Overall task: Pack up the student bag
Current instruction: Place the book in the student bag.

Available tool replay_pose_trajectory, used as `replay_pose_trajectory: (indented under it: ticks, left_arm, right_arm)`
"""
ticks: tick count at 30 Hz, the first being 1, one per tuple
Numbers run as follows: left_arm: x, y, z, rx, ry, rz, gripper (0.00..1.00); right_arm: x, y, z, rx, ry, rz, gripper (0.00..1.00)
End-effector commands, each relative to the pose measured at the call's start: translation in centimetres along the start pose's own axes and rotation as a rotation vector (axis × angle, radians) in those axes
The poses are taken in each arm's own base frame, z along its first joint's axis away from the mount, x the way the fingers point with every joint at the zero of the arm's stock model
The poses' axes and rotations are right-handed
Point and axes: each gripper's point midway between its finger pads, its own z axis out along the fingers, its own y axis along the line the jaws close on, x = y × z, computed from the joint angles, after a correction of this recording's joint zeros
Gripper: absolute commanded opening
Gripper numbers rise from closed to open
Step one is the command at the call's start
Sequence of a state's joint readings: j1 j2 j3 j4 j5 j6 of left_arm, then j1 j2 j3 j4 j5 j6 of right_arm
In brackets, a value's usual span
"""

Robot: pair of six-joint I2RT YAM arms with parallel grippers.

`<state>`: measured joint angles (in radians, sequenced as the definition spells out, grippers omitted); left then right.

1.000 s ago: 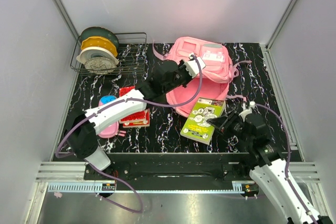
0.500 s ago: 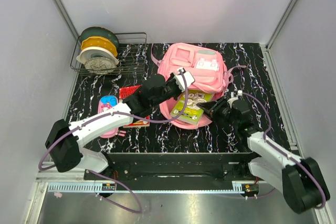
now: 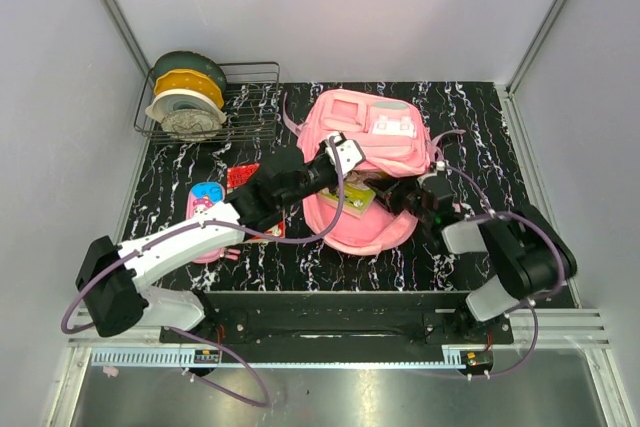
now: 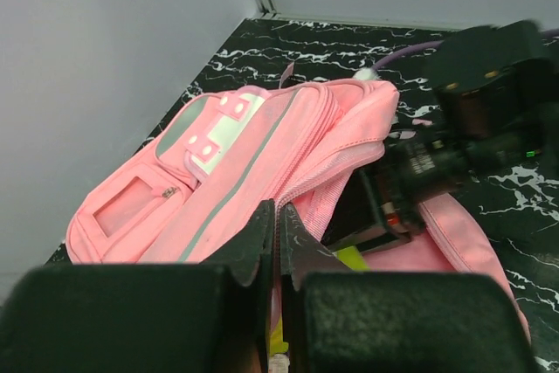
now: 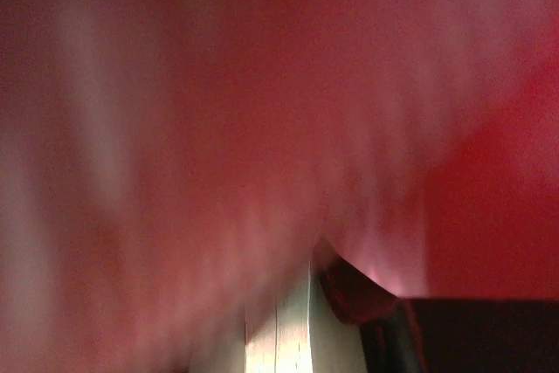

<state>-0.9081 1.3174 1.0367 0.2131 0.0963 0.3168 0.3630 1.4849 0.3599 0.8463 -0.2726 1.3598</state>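
Observation:
The student bag (image 3: 375, 132), a large pink backpack, lies at the middle of the table with its mouth facing the arms. My left gripper (image 3: 338, 154) is shut on the upper edge of that mouth and holds it up; in the left wrist view the closed jaws (image 4: 279, 209) pinch the pink zipper edge (image 4: 336, 176). My right gripper (image 3: 388, 193) reaches into the mouth, shut on a green booklet (image 3: 360, 197) that is mostly inside. In the right wrist view only blurred pink lining (image 5: 218, 111) and the booklet's pale edge (image 5: 279, 329) show.
A wire rack (image 3: 255, 97) with several plates and bowls stands at the back left. A pink-and-blue pencil case (image 3: 205, 209) and a red flat item (image 3: 243, 177) lie left of the bag, partly under my left arm. Grey walls close in three sides.
My right gripper carried the green booklet left from the table into the bag's mouth. My left gripper pulled the bag's upper edge toward the near left, and the bag shifted slightly.

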Motion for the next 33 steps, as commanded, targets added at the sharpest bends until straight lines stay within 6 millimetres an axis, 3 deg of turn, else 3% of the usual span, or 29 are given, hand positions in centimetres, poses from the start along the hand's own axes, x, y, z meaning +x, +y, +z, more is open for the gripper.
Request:
replay_pose_trajectory:
  ticks: [1, 2, 3, 8, 9, 10, 12, 14, 16, 21, 29, 31, 33]
  left_arm:
    - [-8.9, 1.3, -2.1, -0.03, -0.292, 0.046, 0.0]
    - [-8.6, 1.0, -2.3, -0.022, -0.287, 0.049, 0.0]
    - [-8.4, 0.8, -2.3, -0.012, -0.285, 0.051, 0.0]
    - [-7.7, 0.4, -2.8, 0.003, -0.278, 0.064, 0.0]
    - [-7.7, 0.3, -2.8, 0.004, -0.278, 0.063, 0.0]
    - [-7.3, 0.2, -2.8, 0.008, -0.272, 0.068, 0.0]
    - [-7.4, 0.3, -3.0, -0.003, -0.284, 0.072, 0.0]
    - [-7.1, 0.6, -3.0, -0.018, -0.277, 0.069, 0.0]
    - [-6.8, 0.7, -3.0, -0.026, -0.27, 0.068, 0.0]
    - [-6.6, 0.8, -2.8, -0.034, -0.266, 0.067, 0.0]
    - [-6.5, 0.2, -2.1, -0.009, -0.274, 0.032, 0.0]
    - [-6.5, 0.1, -2.1, -0.005, -0.274, 0.03, 0.0]
    - [-6.4, 0.3, -2.2, -0.011, -0.273, 0.027, 0.0]
  right_arm:
    - [-1.0, 9.5, 1.7, -0.369, 0.024, -0.095, 0.0]
    - [-0.9, 8.4, 2.6, -0.345, 0.044, -0.084, 0.0]
    - [-1.1, 8.9, 3.2, -0.359, 0.045, -0.088, 0.0]
    - [-2.4, 7.1, 5.1, -0.274, 0.035, -0.087, 0.01]
    - [-2.2, 5.8, 5.6, -0.214, 0.057, -0.087, 0.03]
    - [-1.9, 5.4, 5.8, -0.197, 0.079, -0.112, 0.06]
    - [-1.7, 4.6, 6.2, -0.158, 0.101, -0.118, 0.23]
    - [-1.5, 4.1, 6.1, -0.138, 0.111, -0.135, 0.4]
    - [-1.1, 4.3, 5.6, -0.146, 0.132, -0.152, 0.46]
    - [-0.3, 2.6, 4.0, -0.083, 0.147, -0.176, 0.61]
    - [0.9, 0.7, 2.4, -0.005, 0.128, 0.034, 0.72]
    - [1.4, 1.1, 2.3, -0.014, 0.106, 0.081, 0.76]
    - [3.1, 0.6, 2.4, 0.033, 0.115, 0.084, 0.78]
